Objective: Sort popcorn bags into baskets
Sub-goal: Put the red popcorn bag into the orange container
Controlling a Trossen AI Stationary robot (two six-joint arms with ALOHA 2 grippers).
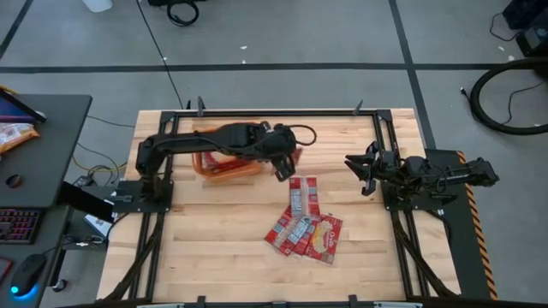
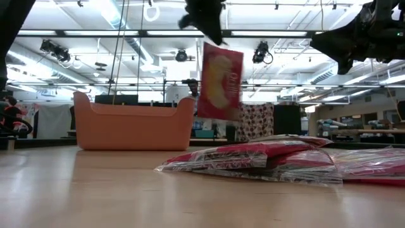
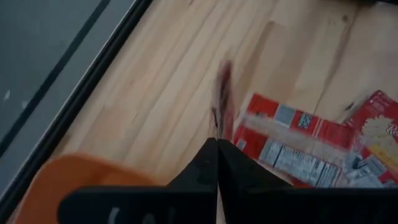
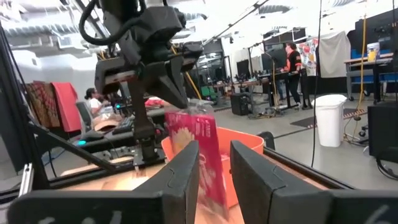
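Note:
One red popcorn bag (image 2: 221,82) hangs in the air with my left gripper (image 2: 210,31) shut on it, right of the orange basket (image 2: 133,120) and above the table. In the high view the left gripper (image 1: 282,169) is just off the basket's (image 1: 224,162) right end. Several more popcorn bags (image 1: 304,222) lie flat in a loose pile on the wood, toward the near right of it. My right gripper (image 1: 355,164) waits open at the table's right side, raised and touching nothing. My left gripper pinches the bag's top edge (image 3: 219,132) between its two shut fingers, coming from above at a slant. The bag hangs below the fingers, about upright, its lower end (image 2: 218,114) clear of the table and of the pile.
The table's dark metal frame rail (image 3: 74,93) runs along the far edge behind the basket. Bare wood lies in front of the basket (image 2: 95,183). A desk with a keyboard and an orange snack bag (image 1: 13,135) stands off the table to the left.

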